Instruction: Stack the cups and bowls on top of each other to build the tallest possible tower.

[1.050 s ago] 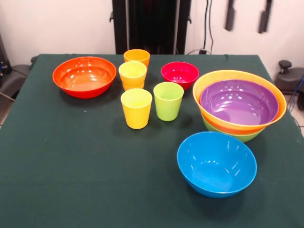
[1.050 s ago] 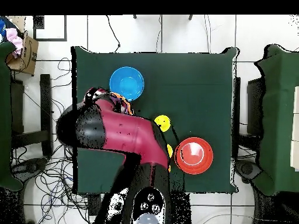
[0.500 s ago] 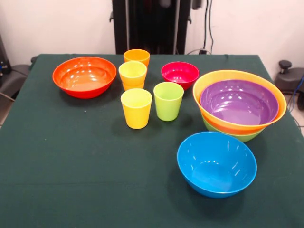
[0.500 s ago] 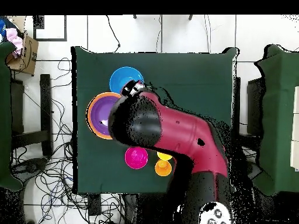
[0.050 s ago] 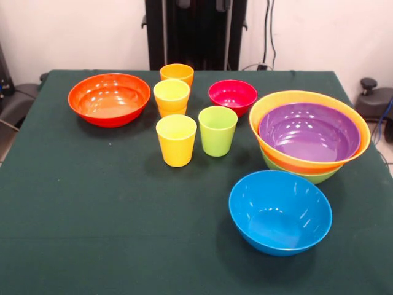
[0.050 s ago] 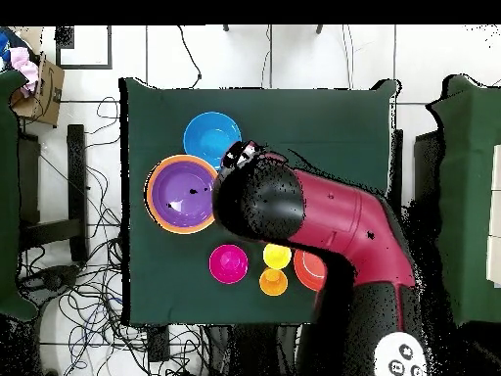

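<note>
While the blue bowl (image 5: 280,212) sits alone, mouth up and round with no long axis, at the near right of the table (image 5: 92,209), just in front of the nested tower (image 5: 310,136), my arm (image 6: 323,220) hangs over mid-table in the overhead view; my gripper is open.

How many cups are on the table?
5: orange cup farthest back, a yellow cup nested in another orange cup in front of it, another yellow cup nearer, lime green cup beside that. None seems hidden.
</note>
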Tool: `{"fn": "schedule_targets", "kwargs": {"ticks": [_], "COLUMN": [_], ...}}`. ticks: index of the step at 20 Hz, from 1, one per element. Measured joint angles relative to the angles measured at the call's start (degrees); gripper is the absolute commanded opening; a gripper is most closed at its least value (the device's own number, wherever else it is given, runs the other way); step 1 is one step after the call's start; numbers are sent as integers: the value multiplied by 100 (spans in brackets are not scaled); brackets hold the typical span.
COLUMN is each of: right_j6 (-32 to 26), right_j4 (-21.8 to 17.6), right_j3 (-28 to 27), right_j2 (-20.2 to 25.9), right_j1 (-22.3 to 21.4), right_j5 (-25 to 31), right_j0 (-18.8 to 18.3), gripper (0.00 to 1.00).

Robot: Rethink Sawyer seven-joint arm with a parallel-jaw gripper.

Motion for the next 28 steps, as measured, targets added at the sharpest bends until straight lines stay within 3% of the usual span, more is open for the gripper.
{"fn": "schedule_targets", "kwargs": {"ticks": [16,28], "right_j6": [-98,-98], "right_j4": [-618,-1108], "right_j3": [-63,-186], "right_j2": [894,1428], "right_j1": [9,302], "right_j5": [33,34], "right_j0": [-643,-1072], "gripper": [100,100]}}
